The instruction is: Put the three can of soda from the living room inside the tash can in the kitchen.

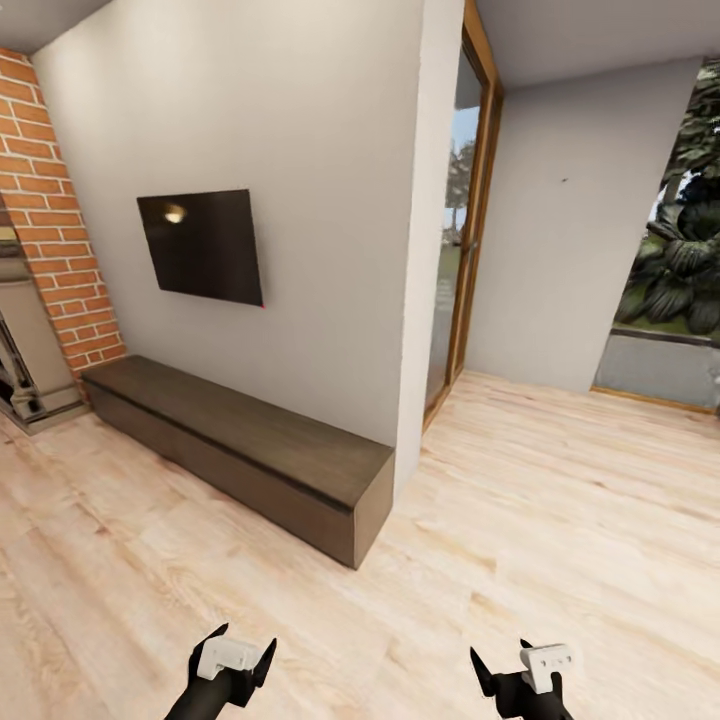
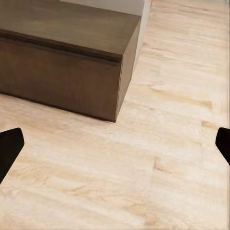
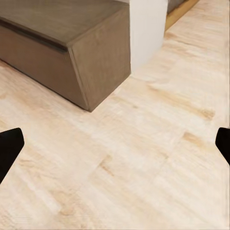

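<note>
Chimney: brick chimney [image 1: 60, 200] left of the TV [image 1: 203, 246].
TV: black, flat on the grey wall, above the bench [image 1: 250, 450].
Bench: long, dark wood, long axis along the wall, on the wood floor [image 1: 560, 520].
Left gripper [image 1: 234, 655]: jaws spread, empty, near the bench's end.
Right gripper [image 1: 525, 665]: jaws spread, empty, over floor.

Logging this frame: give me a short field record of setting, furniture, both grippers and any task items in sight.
setting: room with pale wood floor, brick chimney at left
wall: black TV mounted above a low dark wooden bench
opening: wood-framed glass door, plants outside
left gripper: open, empty, over the floor
right gripper: open, empty, over the floor
soda cans, bin: none seen here
</note>
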Tool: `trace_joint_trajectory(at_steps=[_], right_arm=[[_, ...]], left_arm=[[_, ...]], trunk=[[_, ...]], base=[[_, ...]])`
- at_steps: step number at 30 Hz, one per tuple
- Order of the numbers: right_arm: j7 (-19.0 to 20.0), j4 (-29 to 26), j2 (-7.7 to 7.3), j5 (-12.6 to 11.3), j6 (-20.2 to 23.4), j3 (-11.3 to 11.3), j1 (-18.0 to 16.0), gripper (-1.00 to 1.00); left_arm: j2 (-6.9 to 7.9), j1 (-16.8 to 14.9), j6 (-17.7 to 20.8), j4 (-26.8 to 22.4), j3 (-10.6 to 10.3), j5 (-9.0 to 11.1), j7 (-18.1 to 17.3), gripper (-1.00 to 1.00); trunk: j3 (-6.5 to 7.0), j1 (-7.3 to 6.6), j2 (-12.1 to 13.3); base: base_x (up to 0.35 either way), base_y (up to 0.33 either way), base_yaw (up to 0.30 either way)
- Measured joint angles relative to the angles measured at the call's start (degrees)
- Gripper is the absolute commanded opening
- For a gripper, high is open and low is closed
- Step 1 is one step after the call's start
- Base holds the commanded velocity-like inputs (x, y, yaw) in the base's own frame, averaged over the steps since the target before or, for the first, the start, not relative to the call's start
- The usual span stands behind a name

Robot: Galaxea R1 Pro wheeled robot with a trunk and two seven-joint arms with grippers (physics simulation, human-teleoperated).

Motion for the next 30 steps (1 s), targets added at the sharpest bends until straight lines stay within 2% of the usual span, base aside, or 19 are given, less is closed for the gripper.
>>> trace_joint_trajectory(at_steps=[10, 22, 30], right_arm=[[0.0, 0.0, 0.10, 0.0, 0.0, -1.5, 0.0, 1.00], [0.0, 0.0, 0.18, 0.0, 0.0, -1.7, 0.0, 1.00], [-0.1, 0.0, 0.32, 0.0, 0.0, -1.5, -0.1, 1.00]], left_arm=[[0.00, 0.0, 0.0, 0.0, -0.1, 0.0, 0.0, 1.00], [0.00, 0.0, 0.0, 0.1, 0.0, 0.0, 0.1, 1.00], [-0.04, 0.0, 0.0, 0.1, 0.1, 0.0, 0.1, 1.00]], trunk=[[-0.17, 0.00, 0.0], [-0.22, 0.00, 0.0], [-0.22, 0.00, 0.0]], base=[[0.239, -0.199, -0.192], [0.221, -0.211, -0.029], [0.074, -0.077, -0.053]])
